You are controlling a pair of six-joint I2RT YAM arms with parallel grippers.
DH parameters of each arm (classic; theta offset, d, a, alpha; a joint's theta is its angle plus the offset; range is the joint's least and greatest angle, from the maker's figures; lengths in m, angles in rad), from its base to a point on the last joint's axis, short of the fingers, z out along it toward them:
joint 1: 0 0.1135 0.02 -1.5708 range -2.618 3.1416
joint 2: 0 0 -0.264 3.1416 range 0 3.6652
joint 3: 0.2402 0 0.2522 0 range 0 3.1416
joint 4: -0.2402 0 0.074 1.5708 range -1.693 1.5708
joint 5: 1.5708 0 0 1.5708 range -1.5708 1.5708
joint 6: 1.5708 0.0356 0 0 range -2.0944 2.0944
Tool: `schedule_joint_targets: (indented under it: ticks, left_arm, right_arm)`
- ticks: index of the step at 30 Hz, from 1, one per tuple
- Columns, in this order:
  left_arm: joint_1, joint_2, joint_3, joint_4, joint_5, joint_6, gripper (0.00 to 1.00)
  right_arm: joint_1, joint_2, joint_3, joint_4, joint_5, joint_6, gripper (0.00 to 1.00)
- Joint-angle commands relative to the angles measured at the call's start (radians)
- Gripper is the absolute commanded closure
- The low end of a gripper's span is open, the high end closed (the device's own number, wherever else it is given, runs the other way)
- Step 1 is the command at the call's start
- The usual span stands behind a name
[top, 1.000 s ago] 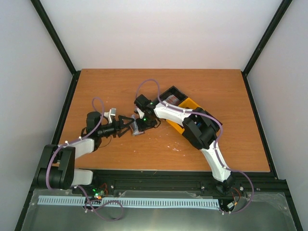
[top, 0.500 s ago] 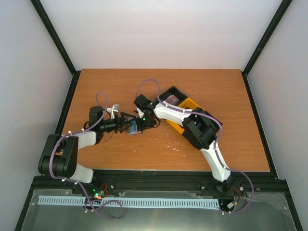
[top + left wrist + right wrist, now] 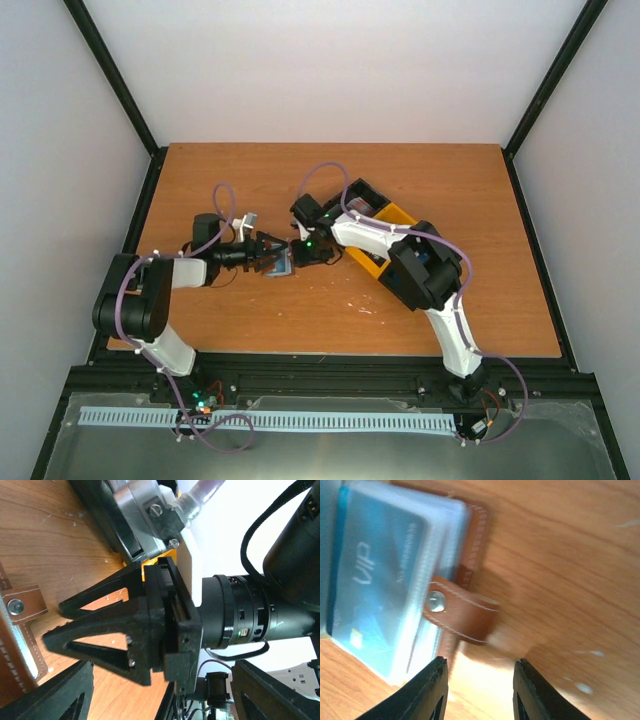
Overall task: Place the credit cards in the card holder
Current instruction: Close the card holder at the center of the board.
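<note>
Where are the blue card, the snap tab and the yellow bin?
blue card [image 3: 375,580]: right wrist view, its face.
snap tab [image 3: 467,615]: right wrist view, brown strap.
yellow bin [image 3: 393,213]: top view, far edge.

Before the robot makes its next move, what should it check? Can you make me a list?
1. Card holder lying open: ok.
2. Blue card behind the holder's clear sleeve: ok. Pushed all the way in: cannot tell, the picture is blurry.
3. Snap tab unsnapped and out of the way: ok.
4. Right claw open with nothing in it: ok.
5. Left claw open with nothing in it: ok.
6. Room between the two claws: not ok. They face each other very close by the holder, so they might bump.
7. More cards waiting in the black bin: cannot tell, the arm hides much of it.
</note>
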Motion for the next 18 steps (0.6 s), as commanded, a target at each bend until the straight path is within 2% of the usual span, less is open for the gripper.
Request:
schedule_joint_targets:
  ticks: [1,8,14,18]
  left_arm:
    - [-0.004,0.049,0.061,-0.017,0.057,0.060,0.24]
    - [-0.036,0.128,0.114,-0.040,0.056,0.075,0.24]
    - [-0.067,0.202,0.163,-0.052,0.056,0.087,0.27]
    - [-0.075,0.199,0.204,-0.114,0.050,0.104,0.27]
  right_arm:
    - [-0.047,-0.110,-0.095,0.108,0.005,0.061,0.63]
    - [-0.094,-0.247,-0.232,0.217,0.025,0.121,0.63]
    - [-0.123,-0.281,-0.276,0.230,0.023,0.139,0.63]
    - [-0.124,-0.279,-0.270,0.221,0.015,0.129,0.62]
